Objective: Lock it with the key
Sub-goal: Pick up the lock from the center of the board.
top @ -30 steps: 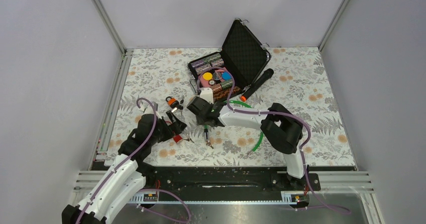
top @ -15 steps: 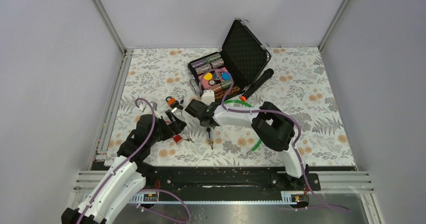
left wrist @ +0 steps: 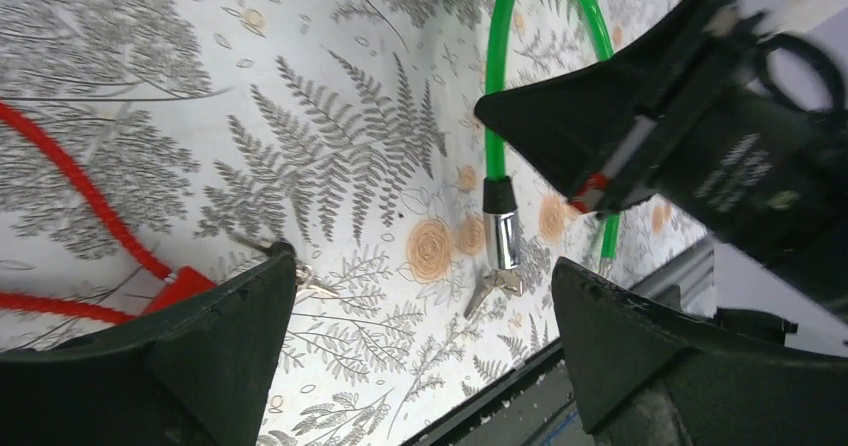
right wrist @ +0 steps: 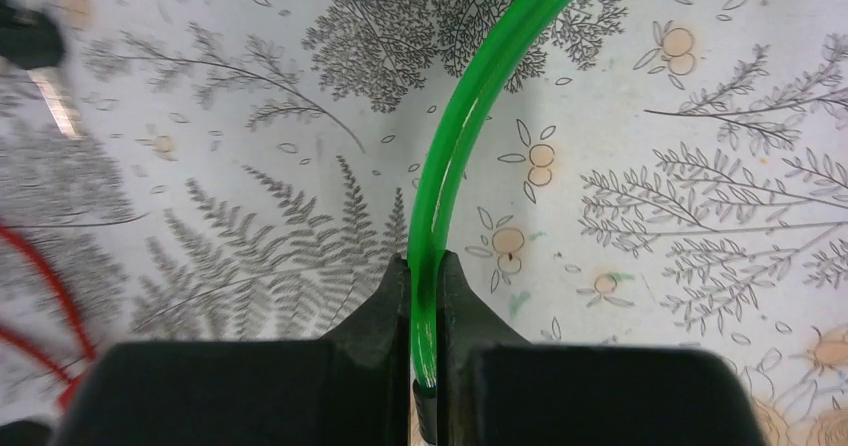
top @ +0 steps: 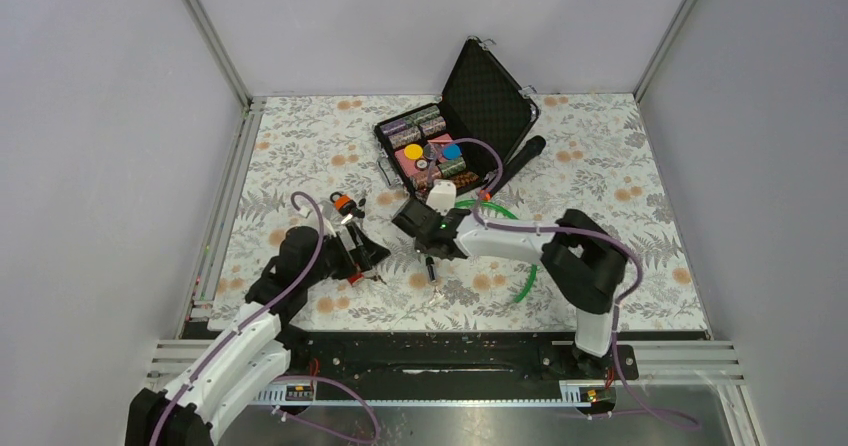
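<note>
We find the key (left wrist: 488, 293) flat on the flowered cloth (top: 620, 176), tiny and silvery, touching or just beside the metal end (left wrist: 502, 236) of the green cable (right wrist: 470, 106). From above it is too small to make out clearly. It sits towards the near side of the cloth, close to the black rail (top: 450, 351) along the near edge.

The right gripper (right wrist: 425, 266) is clamped on the green cable, which runs straight up between its two fingers (right wrist: 392, 301) just past a dark collar. The key does not show in the right wrist view. In the left wrist view it lies just near of that gripper, beyond the cable's metal end.

The left gripper (left wrist: 422, 261) has its fingers spread wide and holds nothing. It sits just left of the key, which appears in the gap between the two fingers, well apart from both. A red cable (left wrist: 90, 196) and its red end piece (left wrist: 185, 288) lie on the cloth below the left finger.

The green cable curves away to the right and near. Far of the grippers an open black case (top: 490, 91) stands with its lid up, and an orange padlock (top: 343, 203) lies to the left. Bare cloth opens to the right of the cable loop and across the far left corner, while the metal frame closes both sides.
</note>
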You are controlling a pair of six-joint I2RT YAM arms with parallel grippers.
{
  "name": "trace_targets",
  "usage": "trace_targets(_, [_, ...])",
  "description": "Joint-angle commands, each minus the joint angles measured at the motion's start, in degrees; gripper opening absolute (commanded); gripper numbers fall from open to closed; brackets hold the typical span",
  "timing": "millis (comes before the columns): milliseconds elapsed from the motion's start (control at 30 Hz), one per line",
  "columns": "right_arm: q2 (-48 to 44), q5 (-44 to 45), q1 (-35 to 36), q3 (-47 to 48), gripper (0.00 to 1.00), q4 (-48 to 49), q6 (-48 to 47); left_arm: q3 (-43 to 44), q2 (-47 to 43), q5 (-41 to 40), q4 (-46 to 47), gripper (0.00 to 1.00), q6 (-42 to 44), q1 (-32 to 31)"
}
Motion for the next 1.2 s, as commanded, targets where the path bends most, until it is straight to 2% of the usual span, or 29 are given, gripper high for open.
trace_targets(0, [-10.54,0.49,-0.49,-3.63,0.0,5.1,5.22,-0.25,3.45,6.58,12.53,0.97,0.12,-2.54])
trace_targets(167, [-18.09,-3.52,-0.49,-11.12,0.0,11.08,9.43,0.41,8.9,2.85,19.3,0.88,1.63,-8.65])
trace_targets(267, [-21.17,-5.64,-0.49,-12.98,0.0,12.4,10.33,0.79,11.89,2.21,23.99,0.86,1.78,-11.4])
trace_targets(367, [-23.15,-7.98,-0.49,-14.44,0.0,13.65,11.29,1.7,14.85,1.57,27.72,0.86,3.53,-14.16])
trace_targets(533, [-24.4,-12.04,-0.76,-17.06,0.0,17.74,12.87,4.55,20.7,-2.86,27.61,0.89,6.1,-16.65])
trace_targets(667, [-24.01,-15.42,-1.36,-18.3,0.0,19.41,13.68,5.72,24.85,-3.1,29.95,0.86,5.07,-17.3])
trace_targets(733, [-24.07,-15.91,-1.5,-18.76,0.0,21.33,14.05,6.26,26.33,-2.72,31.05,0.8,4.43,-17.55])
trace_targets(1000, [-24.88,-16.02,-2.29,-19.79,0.01,22.26,14.15,6.03,29.31,-0.11,33.63,0.41,3.16,-18.3])
trace_targets(1067, [-24.93,-16.25,-2.54,-20.04,0.02,22.38,13.98,6.04,29.45,1.02,34.51,0.26,2.86,-18.29])
trace_targets(1133, [-25.22,-16.54,-2.91,-20.54,0.04,22.7,13.8,6.52,29.81,1.4,34.31,0.06,3.11,-18.28])
trace_targets(1167, [-25.49,-16.73,-3.14,-20.99,0.06,22.95,13.71,6.74,30.09,1.62,34.26,0.0,3.4,-18.28])
